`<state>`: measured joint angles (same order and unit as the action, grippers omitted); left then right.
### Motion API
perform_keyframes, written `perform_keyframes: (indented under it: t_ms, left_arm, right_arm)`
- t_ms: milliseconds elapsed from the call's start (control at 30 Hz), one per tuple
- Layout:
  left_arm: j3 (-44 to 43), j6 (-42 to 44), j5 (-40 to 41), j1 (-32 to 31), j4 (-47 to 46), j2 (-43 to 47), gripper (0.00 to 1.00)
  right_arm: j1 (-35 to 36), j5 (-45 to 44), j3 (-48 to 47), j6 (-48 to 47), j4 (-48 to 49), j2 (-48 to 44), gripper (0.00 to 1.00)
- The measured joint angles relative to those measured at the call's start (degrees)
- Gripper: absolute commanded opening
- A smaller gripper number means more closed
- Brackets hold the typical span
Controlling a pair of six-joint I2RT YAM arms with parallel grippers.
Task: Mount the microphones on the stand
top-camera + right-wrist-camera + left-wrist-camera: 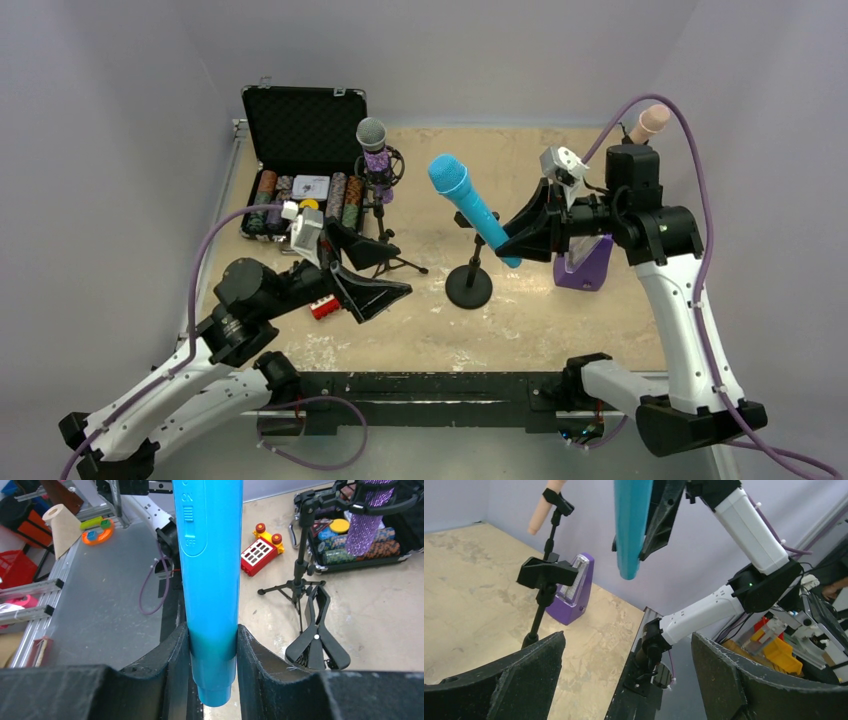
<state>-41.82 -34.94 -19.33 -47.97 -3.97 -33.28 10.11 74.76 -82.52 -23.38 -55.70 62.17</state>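
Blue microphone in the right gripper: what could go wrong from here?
The right gripper pinches the blue microphone near its tail, so the long head end could pivot or slip. The empty clip sits on a slim round-base stand; an off-axis push might tip it, and the open left gripper is not bracing it.
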Motion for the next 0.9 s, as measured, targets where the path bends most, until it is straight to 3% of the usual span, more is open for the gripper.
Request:
perform_keyframes:
  t_ms: [367, 900]
  left_arm:
    - [1.2, 1.6, -3.7, 0.0, -9.9, -2.8, 0.99]
    - [1.0, 1.7, -3.8, -1.0, -14.6, -10.4, 0.99]
  right_arm:
    - [3.5, 0.0, 4.5, 0.8, 2.0, -1.2, 0.00]
    - [6.9, 0.0, 5.2, 1.7, 4.3, -0.8, 0.00]
